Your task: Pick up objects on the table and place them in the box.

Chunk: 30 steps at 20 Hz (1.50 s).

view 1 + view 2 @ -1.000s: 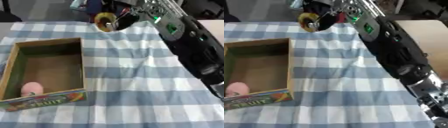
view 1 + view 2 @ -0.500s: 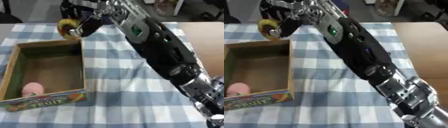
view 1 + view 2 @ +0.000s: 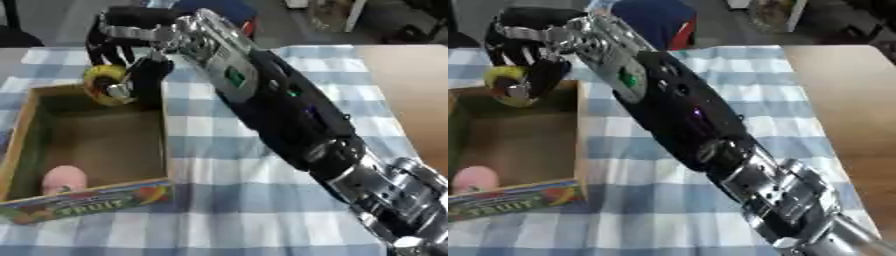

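My right hand [image 3: 131, 75]: it comes in from the lower right corner, the arm stretched across the table to the far left; the fingers are curled down around a yellow ring-shaped thing, so I am holding it
Yellow ring [image 3: 107, 85]: caught in my fingers, on edge, with a dark middle; it hangs at the far wall of the box, over the middle of the far side of the inside; whether it touches the wall I cannot tell
Box [image 3: 163, 145]: open cardboard box at the left edge of the table, brown inside, its near wall printed in bright colours with fruit lettering
Pink object [image 3: 65, 179]: rounded and soft-looking, lying inside the box in the near left corner, against the near wall, well apart from the ring
Table [image 3: 262, 200]: covered with a blue and white checked cloth, slightly wrinkled; a bare wooden top shows beyond the cloth at the right edge
My left hand: I see it in neither view
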Each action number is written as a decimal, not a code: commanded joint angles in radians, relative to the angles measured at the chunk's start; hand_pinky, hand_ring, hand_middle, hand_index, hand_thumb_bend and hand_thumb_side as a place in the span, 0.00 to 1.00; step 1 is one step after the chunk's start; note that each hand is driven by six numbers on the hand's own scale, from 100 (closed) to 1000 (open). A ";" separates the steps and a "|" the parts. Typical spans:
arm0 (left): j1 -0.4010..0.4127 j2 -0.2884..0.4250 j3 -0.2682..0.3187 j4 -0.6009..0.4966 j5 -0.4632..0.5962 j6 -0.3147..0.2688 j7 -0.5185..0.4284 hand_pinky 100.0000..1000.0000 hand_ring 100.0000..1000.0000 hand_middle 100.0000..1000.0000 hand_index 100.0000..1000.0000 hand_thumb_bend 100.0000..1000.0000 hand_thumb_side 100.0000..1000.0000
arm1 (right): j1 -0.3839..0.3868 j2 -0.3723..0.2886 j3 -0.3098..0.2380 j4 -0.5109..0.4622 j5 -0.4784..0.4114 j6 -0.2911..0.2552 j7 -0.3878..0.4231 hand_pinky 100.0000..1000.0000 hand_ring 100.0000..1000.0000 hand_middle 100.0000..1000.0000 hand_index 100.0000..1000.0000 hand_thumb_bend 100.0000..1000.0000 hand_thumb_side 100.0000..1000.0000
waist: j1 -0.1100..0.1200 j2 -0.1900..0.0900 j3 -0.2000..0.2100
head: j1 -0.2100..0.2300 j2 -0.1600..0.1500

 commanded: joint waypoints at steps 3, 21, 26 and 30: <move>-0.010 0.028 -0.004 -0.020 0.002 -0.002 -0.005 0.28 0.56 0.49 0.76 0.36 0.51 | -0.035 0.043 -0.025 0.103 0.077 -0.028 0.000 0.43 0.52 0.26 0.43 0.00 0.11 | 0.004 -0.019 0.013 | -0.007 0.002; -0.015 0.028 -0.011 -0.020 0.009 -0.003 -0.014 0.28 0.56 0.49 0.76 0.36 0.51 | -0.060 0.143 -0.095 0.304 0.223 -0.121 0.082 0.50 0.59 0.38 0.59 0.00 0.33 | 0.003 -0.015 0.031 | -0.025 0.009; -0.015 0.027 -0.011 -0.020 0.009 -0.002 -0.014 0.28 0.56 0.49 0.76 0.36 0.51 | -0.059 0.152 -0.115 0.332 0.277 -0.136 0.081 0.55 0.67 0.48 0.75 0.00 0.45 | 0.003 -0.015 0.027 | -0.026 0.009; -0.015 0.026 -0.011 -0.020 0.009 -0.002 -0.014 0.28 0.56 0.49 0.76 0.36 0.51 | -0.057 0.153 -0.125 0.340 0.308 -0.139 0.067 0.59 0.72 0.57 0.85 0.00 0.52 | 0.004 -0.014 0.026 | -0.027 0.010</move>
